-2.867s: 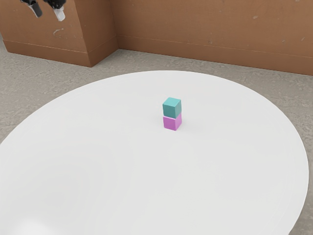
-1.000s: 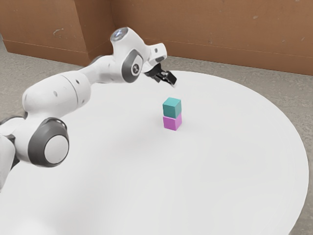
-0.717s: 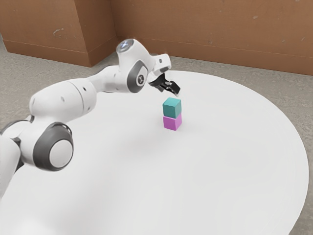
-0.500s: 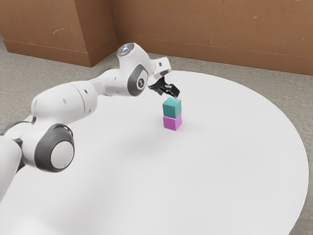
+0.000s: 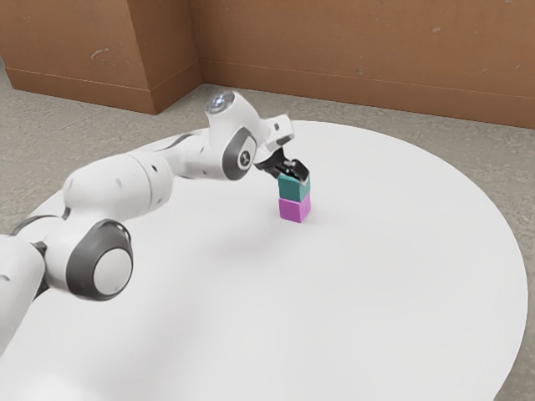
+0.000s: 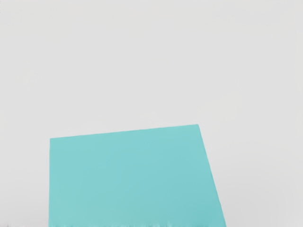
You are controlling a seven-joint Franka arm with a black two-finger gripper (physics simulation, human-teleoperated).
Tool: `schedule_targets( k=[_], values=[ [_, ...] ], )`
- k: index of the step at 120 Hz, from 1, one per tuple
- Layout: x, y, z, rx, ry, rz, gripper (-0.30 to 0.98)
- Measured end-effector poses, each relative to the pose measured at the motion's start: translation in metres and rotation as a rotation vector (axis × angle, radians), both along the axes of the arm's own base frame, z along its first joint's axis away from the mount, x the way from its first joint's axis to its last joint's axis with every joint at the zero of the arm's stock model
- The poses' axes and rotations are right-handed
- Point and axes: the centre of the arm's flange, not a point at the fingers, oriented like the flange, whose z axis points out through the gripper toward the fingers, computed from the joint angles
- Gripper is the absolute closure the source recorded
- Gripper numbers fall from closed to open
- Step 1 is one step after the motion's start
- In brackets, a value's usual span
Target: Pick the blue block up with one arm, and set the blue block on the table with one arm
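Observation:
My gripper [image 5: 295, 175] is at the top of the teal-blue block [image 5: 294, 189] in the exterior view, its fingers spread open and partly covering the block's upper face. Whether a finger touches the block, I cannot tell. That block rests on a magenta block [image 5: 293, 208], which stands on the white table [image 5: 368, 276]. From the wrist view, the blue block [image 6: 132, 179] shows its flat top face close under my hand, with the white tabletop [image 6: 142, 61] around it.
The round table's edge [image 5: 435, 154] curves behind the stack, with grey floor [image 5: 50, 125] beyond. A brown wall [image 5: 359, 50] stands at the back. My arm reaches over the table from the exterior view's left.
The arm has come in from the exterior view's left, and my hand has lowered from above the stack to the blue block's top. Both blocks stand where they were.

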Motion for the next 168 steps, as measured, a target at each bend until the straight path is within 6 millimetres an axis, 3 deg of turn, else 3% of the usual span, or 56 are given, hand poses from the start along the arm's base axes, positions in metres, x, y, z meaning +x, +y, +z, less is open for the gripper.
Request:
schedule_targets(
  k=[33, 65, 102, 114, 124, 138, 145, 151, 157, 168],
  values=[
    [0.001, 0.005, -0.022, -0.002, -0.006, 0.019, 0.02],
    [0.002, 0.002, -0.024, -0.010, -0.025, 0.024, 0.03],
    [0.002, 0.001, -0.027, -0.019, -0.024, 0.035, 0.32],
    [0.002, 0.002, -0.027, -0.018, -0.025, 0.045, 0.36],
    [0.003, 0.002, -0.016, -0.017, -0.039, 0.052, 0.38],
    [0.004, 0.004, 0.030, -0.015, -0.092, 0.061, 0.39],
    [0.004, 0.023, 0.045, -0.014, -0.107, 0.085, 0.39],
    [0.004, 0.063, 0.047, -0.020, -0.108, 0.132, 0.38],
    [0.003, 0.090, 0.046, -0.026, -0.106, 0.164, 0.38],
    [0.002, 0.107, 0.044, -0.028, -0.102, 0.181, 0.37]
  ],
)
